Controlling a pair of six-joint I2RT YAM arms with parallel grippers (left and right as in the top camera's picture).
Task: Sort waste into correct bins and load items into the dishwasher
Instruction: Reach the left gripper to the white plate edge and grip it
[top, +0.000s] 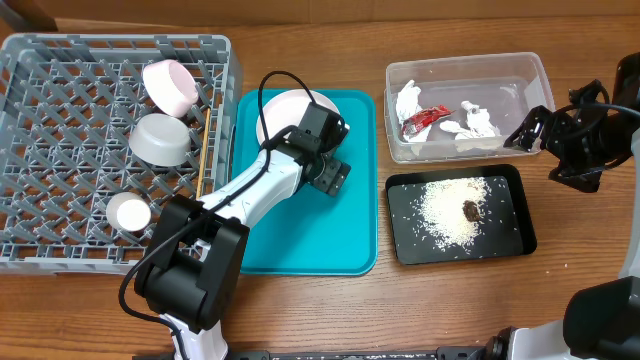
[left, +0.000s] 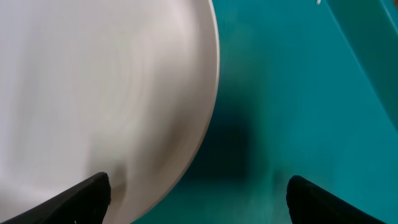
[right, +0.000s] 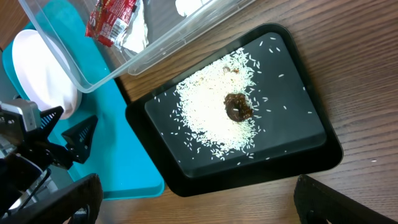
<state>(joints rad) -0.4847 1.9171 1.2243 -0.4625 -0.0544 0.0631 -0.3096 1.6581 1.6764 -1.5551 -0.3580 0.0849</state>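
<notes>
We see our left claw (left: 199, 180) spread wide and empty above the teal tray (top: 350, 220), with the plate (left: 93, 81) on the tray's far end, its rim just inside the jaws.

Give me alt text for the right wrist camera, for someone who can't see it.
A black tray holds white rice and a brown food lump. Beside it, a clear tub holds a red-and-silver wrapper; a white plate lies on a teal tray at left.
</notes>
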